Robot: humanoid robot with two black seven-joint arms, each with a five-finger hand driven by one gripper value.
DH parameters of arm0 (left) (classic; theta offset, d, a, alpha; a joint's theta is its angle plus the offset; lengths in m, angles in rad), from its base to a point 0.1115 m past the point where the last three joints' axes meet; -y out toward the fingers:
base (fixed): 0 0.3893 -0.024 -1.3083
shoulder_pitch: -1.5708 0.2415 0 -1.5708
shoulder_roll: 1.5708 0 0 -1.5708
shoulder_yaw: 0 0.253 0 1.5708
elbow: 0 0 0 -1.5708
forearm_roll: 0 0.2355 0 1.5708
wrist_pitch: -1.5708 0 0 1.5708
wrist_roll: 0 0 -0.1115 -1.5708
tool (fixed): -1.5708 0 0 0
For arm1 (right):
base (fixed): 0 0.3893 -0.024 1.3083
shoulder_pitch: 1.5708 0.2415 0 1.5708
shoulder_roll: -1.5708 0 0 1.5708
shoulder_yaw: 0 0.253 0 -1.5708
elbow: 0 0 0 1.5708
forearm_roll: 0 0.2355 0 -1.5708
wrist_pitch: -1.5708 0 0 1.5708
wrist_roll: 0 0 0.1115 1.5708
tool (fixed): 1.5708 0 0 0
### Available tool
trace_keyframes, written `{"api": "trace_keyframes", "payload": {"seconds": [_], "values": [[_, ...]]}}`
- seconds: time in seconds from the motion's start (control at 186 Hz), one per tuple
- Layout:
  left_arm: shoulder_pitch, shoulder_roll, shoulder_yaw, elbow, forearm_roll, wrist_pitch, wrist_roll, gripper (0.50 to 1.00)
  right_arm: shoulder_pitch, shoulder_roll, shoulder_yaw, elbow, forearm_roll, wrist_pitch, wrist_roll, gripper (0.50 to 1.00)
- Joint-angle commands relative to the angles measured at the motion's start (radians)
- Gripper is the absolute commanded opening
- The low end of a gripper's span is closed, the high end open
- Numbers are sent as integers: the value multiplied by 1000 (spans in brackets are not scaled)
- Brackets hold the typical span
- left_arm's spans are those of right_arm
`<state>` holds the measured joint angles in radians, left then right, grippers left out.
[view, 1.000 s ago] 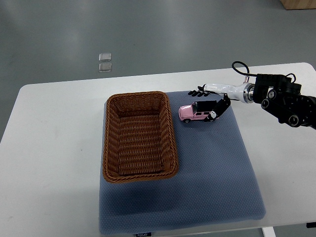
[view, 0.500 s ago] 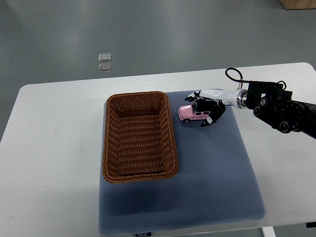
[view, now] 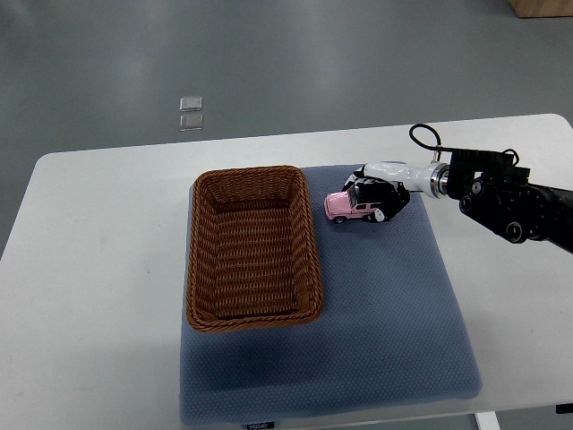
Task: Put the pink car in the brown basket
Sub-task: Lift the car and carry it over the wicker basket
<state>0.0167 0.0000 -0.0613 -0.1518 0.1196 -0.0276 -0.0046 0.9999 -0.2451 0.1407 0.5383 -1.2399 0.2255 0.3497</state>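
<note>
Grasp step: right of centre, the right hand (view: 380, 193) curls its fingers (view: 363, 185) around the pink car (view: 349, 207), which next needs lifting leftward over the brown basket (view: 253, 246).

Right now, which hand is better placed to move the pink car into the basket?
The right hand: its fingers are closed around the pink car, just right of the brown basket. No left arm is in view.

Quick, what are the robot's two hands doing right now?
Right hand: fingers closed around the pink car, which sits on the blue mat.
Left hand: not in view.
</note>
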Motion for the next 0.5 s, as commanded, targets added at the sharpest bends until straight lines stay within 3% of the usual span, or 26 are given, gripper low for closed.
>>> {"api": "trace_keyframes", "payload": {"seconds": [0.0, 0.027, 0.495], "values": [[0, 0, 0, 0, 0, 0, 0, 1000, 3, -2, 0, 0, 0, 0, 2, 539], [0, 0, 0, 0, 0, 0, 0, 1000, 5, -2, 0, 0, 0, 0, 3, 500], [0, 0, 0, 0, 0, 0, 0, 1000, 52, -40, 27, 0, 28, 2, 15, 500]]}}
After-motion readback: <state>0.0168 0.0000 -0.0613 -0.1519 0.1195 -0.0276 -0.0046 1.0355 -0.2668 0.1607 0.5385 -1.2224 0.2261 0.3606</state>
